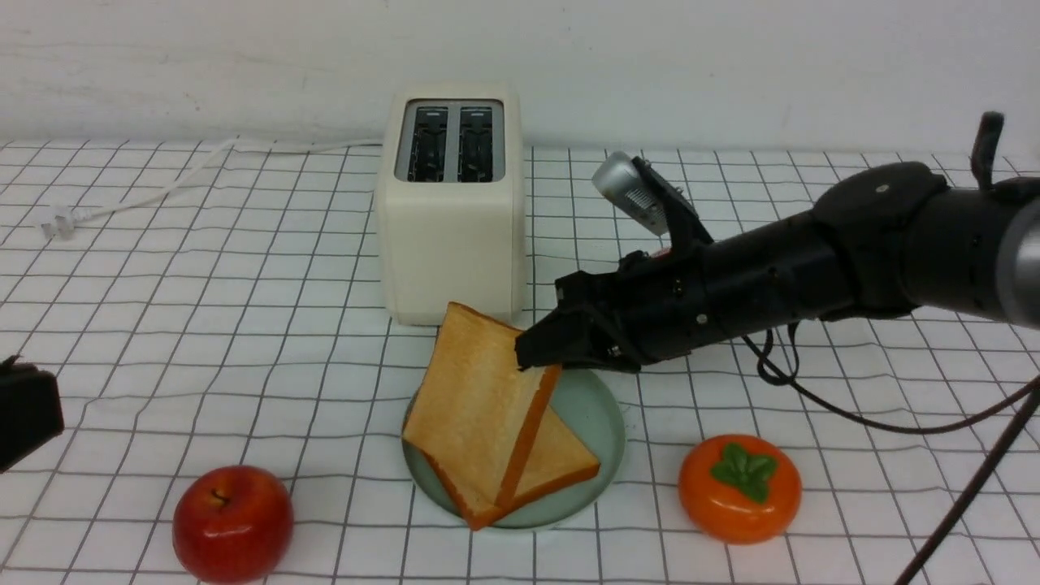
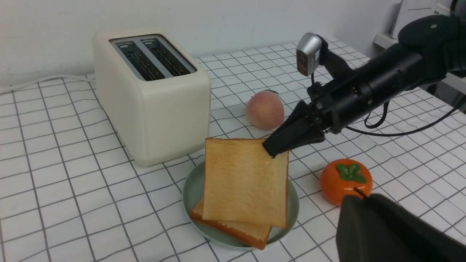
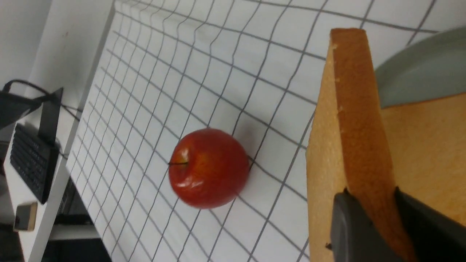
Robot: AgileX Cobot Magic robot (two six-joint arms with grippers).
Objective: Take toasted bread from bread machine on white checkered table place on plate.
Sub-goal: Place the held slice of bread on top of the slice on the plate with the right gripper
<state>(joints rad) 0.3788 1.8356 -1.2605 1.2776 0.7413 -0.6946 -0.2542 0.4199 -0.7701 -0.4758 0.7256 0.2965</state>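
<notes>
Front view, right end effector [image 1: 536, 357]: pinching top corner of tilted toast slice [image 1: 475, 398].
Toast slice: leaning on second slice [image 1: 569, 463], flat on mint plate [image 1: 600, 406].
Left end effector [image 1: 32, 406]: pressed together, far left.

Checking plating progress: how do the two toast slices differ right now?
The held slice is pinched at a corner by the right gripper; the flat slice is free. The held slice is tilted, gripped edge raised; the flat slice lies flat on the plate. The held slice shows fully; the flat slice is mostly covered by it. Both are golden with darker crusts.
</notes>
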